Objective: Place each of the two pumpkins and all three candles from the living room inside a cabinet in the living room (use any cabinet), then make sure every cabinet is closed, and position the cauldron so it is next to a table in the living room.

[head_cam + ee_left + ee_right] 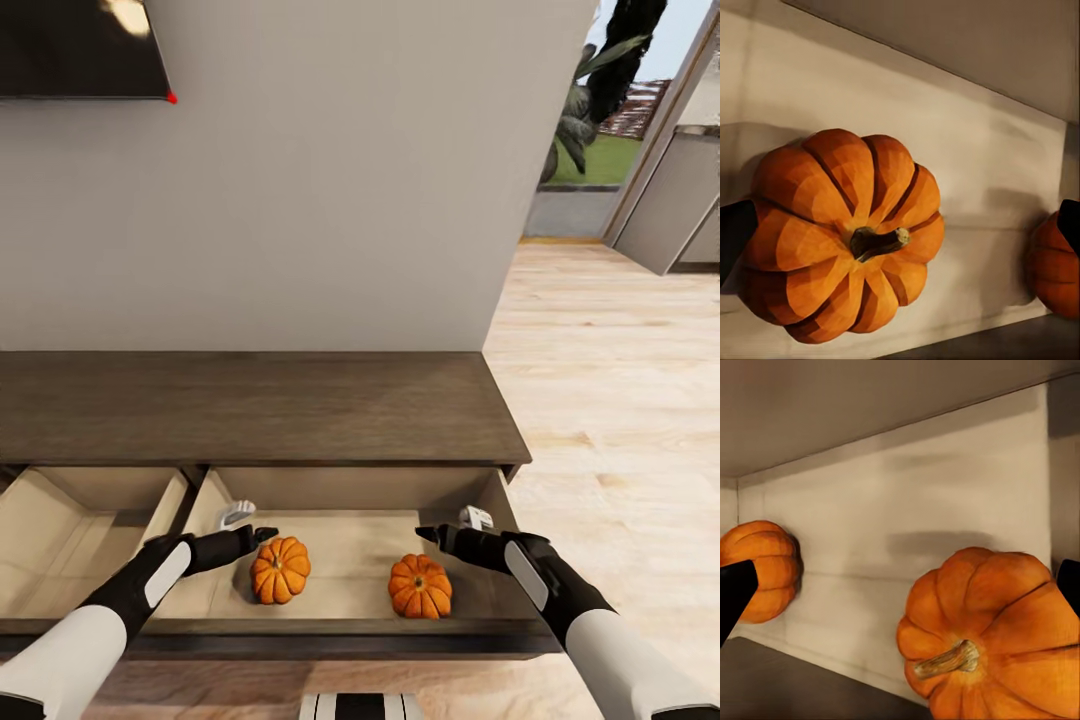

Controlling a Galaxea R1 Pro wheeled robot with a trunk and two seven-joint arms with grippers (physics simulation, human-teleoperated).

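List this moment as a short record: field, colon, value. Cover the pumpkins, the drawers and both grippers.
pumpkins: two, left pumpkin and right pumpkin, both resting on the floor of the right drawer, apart from each other
left drawer: pulled open, no pumpkin visible in it
cabinet: dark wood top, bare
left gripper: open, above the drawer beside the left pumpkin
right gripper: open, above the right pumpkin
candles: none visible

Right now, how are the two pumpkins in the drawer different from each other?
The left pumpkin sits farther back in the open drawer, while the right pumpkin sits nearer its front edge. The left pumpkin lies by the left tool; the right pumpkin lies by the right tool. Both are orange, ribbed, similar in size, resting free on the pale drawer floor.
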